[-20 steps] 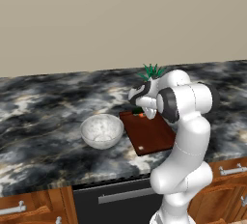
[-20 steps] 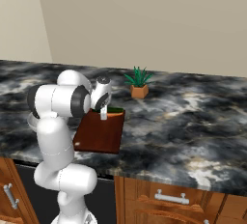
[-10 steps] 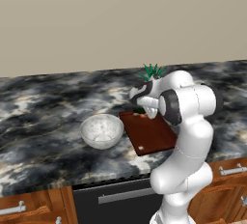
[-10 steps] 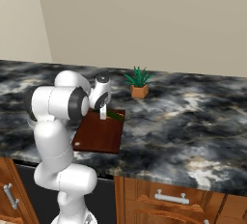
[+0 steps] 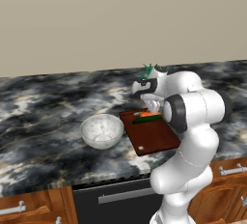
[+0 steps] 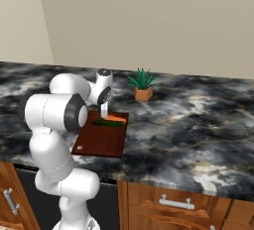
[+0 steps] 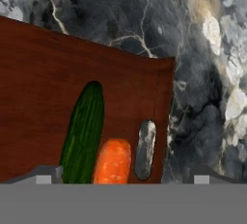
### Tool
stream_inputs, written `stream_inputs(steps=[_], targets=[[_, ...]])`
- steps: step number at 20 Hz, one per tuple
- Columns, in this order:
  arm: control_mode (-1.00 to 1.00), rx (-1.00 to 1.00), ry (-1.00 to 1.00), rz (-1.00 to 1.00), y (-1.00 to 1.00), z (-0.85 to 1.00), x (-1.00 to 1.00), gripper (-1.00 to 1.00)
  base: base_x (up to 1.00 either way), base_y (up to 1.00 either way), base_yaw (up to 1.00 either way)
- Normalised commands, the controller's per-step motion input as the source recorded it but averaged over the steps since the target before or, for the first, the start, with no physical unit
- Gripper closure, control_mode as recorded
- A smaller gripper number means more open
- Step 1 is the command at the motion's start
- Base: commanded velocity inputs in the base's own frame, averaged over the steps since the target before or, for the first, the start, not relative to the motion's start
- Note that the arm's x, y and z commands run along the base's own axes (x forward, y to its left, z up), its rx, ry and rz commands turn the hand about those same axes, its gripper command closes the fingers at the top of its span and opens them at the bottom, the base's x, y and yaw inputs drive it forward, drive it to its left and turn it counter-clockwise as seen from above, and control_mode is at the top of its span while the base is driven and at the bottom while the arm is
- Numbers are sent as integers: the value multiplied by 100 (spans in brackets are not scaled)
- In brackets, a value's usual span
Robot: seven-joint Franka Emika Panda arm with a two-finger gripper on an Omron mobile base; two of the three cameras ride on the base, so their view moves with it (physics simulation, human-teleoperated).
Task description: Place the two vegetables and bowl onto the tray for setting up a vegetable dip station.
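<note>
Carrot and cucumber lie side by side on the tray, at its far end beside the slot handle; carrot sits between cucumber and slot. From the right base camera: carrot toward the wall, cucumber just in front of it, both near the tray's back edge. Bowl stands on the desk, just beside the tray's left long edge; cannot tell if they touch. End effector hangs directly over the vegetables, pointing down. Hand camera shows the two finger tips spread wide, one at each side of the frame, nothing between them; carrot lies below, not gripped. Potted plant sits on the desk behind the tray, apart from it.
</note>
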Motion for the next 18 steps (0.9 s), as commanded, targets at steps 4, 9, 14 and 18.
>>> stream_inputs(steps=[4,9,14,18], targets=[[-100,0,12,0,0,43,-11,-100,0,0,0],[-100,-1,12,0,12,33,-34,-100,0,0,0],[-100,0,3,9,39,17,-46,-100,0,0,0],[-100,0,0,19,31,1,-51,-100,0,0,0]])
